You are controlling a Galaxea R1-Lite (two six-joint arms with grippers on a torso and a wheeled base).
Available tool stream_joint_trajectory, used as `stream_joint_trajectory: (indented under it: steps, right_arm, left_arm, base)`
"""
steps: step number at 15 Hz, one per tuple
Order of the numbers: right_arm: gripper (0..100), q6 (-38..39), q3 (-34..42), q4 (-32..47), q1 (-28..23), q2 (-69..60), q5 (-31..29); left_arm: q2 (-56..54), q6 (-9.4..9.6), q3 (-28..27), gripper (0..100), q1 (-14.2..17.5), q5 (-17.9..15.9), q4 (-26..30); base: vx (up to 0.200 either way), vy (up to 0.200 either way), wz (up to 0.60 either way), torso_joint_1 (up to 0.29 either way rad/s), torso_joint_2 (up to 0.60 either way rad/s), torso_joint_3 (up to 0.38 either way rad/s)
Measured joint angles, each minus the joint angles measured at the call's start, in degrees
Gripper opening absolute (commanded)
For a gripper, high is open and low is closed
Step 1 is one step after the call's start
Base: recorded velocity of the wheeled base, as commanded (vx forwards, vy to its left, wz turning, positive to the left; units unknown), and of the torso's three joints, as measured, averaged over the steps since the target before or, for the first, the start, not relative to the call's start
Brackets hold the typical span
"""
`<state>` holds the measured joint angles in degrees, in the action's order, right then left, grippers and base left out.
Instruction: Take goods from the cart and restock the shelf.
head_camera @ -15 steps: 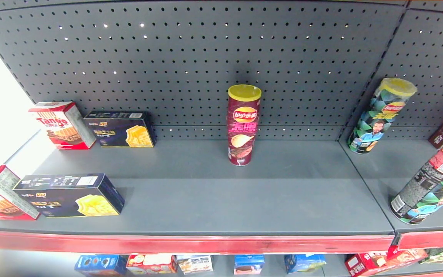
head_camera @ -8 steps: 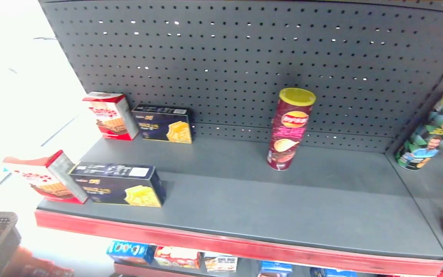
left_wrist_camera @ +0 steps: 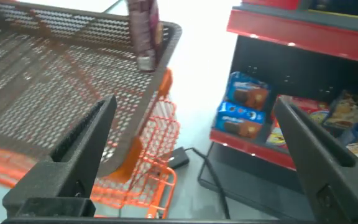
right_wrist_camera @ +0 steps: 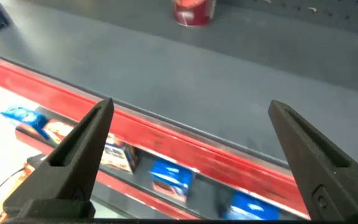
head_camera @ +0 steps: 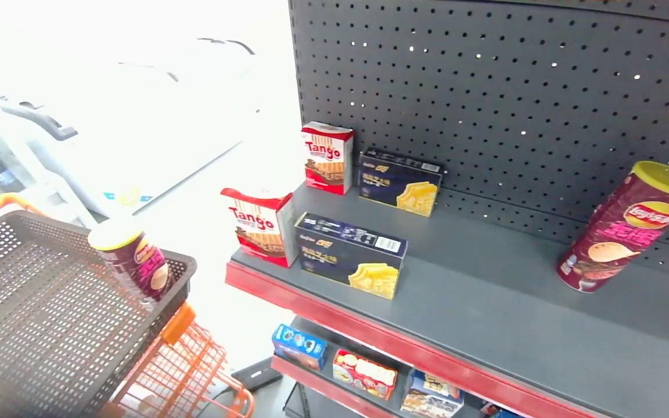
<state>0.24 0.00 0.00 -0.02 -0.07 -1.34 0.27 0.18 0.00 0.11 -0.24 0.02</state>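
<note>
I had both grippers spread wide, holding nothing. Beyond the left gripper (left_wrist_camera: pixel 194 106), ahead of its left finger and well apart from the tips, the maroon chip can (left_wrist_camera: pixel 143 31) stood upright in the cart's dark mesh basket (left_wrist_camera: pixel 42 74), near a corner. The right gripper (right_wrist_camera: pixel 191 106) hung at the shelf (right_wrist_camera: pixel 229 68), fingers straddling its red front edge. Past them, a second chip can (right_wrist_camera: pixel 194 11) stood on the grey deck. Snack boxes (right_wrist_camera: pixel 169 177) sat lower, under the fingertips.
</note>
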Motion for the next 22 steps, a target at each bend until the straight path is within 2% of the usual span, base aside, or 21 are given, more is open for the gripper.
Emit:
stream_joint_trajectory:
  steps: [10, 13, 16, 18, 20, 22]
  right_arm:
    - [100, -0.04, 0.0, 0.0, 0.02, 0.0, -0.07]
    - [100, -0.02, 0.0, 0.0, 0.02, 0.0, -0.07]
    - [100, -0.04, 0.0, 0.0, 0.02, 0.0, -0.07]
    - [100, -0.04, 0.0, 0.0, 0.02, 0.0, -0.05]
    - [100, -0.04, 0.0, 0.0, 0.02, 0.0, -0.07]
    - [100, -0.06, 0.0, 0.0, 0.02, 0.0, -0.07]
  left_arm:
    - [0.0, 0.11, 0.0, 100, 0.07, 0.11, -0.02]
    - [0.5, 2.3, -2.34, 100, 0.13, 1.57, 0.62]
    - [7.14, 3.86, -9.34, 100, 0.22, 1.85, 3.15]
    - [14.06, 4.35, -12.01, 100, 0.16, 1.88, 3.94]
    - [20.52, 4.46, -13.58, 100, 0.13, 1.9, 3.25]
    - [25.99, 3.73, -14.49, 100, 0.77, 1.28, 2.77]
  base:
    - [0.0, 0.0, 0.0, 0.0, 0.0, 0.0]
    - [0.0, 0.0, 0.0, 0.0, 0.0, 0.0]
    - [0.0, 0.0, 0.0, 0.0, 0.0, 0.0]
    - [0.0, 0.0, 0.0, 0.0, 0.0, 0.0]
    - [0.0, 0.0, 0.0, 0.0, 0.0, 0.0]
    - [0.0, 0.0, 0.0, 0.0, 0.0, 0.0]
